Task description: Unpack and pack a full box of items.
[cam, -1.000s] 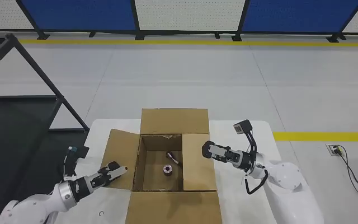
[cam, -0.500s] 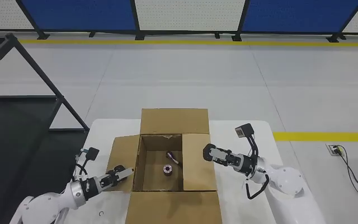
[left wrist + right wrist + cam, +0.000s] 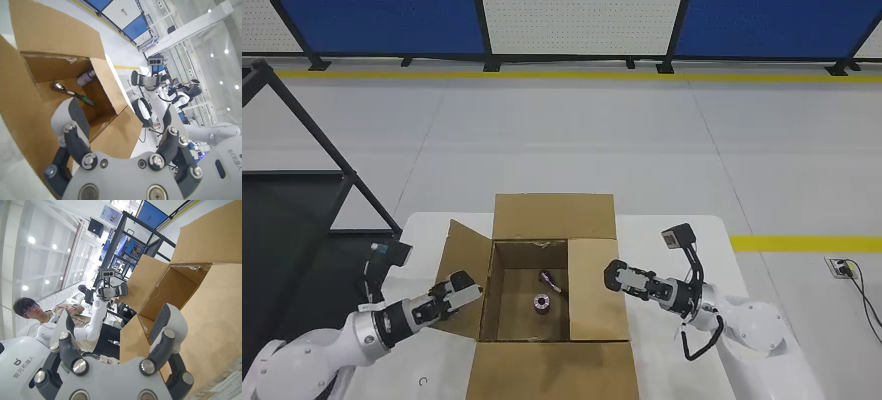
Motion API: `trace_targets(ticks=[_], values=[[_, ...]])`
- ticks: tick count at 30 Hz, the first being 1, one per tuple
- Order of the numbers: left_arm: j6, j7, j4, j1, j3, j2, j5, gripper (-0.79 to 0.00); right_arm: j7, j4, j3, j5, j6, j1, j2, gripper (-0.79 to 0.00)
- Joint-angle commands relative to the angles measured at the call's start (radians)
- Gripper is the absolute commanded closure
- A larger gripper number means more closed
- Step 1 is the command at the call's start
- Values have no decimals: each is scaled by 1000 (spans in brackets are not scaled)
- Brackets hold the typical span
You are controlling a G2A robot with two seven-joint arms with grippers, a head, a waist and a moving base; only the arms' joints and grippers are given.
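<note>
The open cardboard box (image 3: 554, 215) stands mid-table with its four flaps spread. On its floor lie a small purple-capped bottle (image 3: 540, 302) (image 3: 86, 77) and a ratchet wrench (image 3: 550, 282) (image 3: 72, 93). My left gripper (image 3: 464, 290) (image 3: 121, 117) is open and is above the inner face of the left flap (image 3: 460, 262), which stands tilted up. My right gripper (image 3: 614, 275) (image 3: 115, 321) is open at the outer edge of the right flap (image 3: 592, 290), with one finger (image 3: 164, 321) beside the cardboard. The left gripper (image 3: 121, 291) also appears in front of that raised flap in the right wrist view.
The white table (image 3: 662, 235) has bare strips on both sides of the box. The front flap (image 3: 552, 370) hangs toward the near edge. A dark metal frame (image 3: 302, 130) stands left of the table.
The left gripper moved inward toward the box. The right arm shifted only slightly.
</note>
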Motion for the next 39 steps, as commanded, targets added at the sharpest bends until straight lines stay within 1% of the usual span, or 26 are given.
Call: trace_targets(ticks=[1,6,11,16,24,33,39], values=[[17,0,-7,-30,35,-2,6,-785,1,2,0,4,-2,0,2,-785],[59,20,16,-119,144,-14,2,-785,8,-7,6,11,0,-4,10,-785],[122,-3,67,-206,266,-29,-13,-785,8,-29,17,10,2,-21,18,-785],[145,4,161,-282,392,-52,-17,-785,16,-32,41,21,-12,-45,29,-785],[132,40,328,-385,566,-99,-33,-785,70,-81,119,30,-25,-119,55,-785],[109,102,456,-495,703,-159,-59,-785,106,-133,173,38,-38,-200,78,-785],[99,136,502,-546,745,-190,-75,-785,144,-161,189,71,-67,-243,89,-785]])
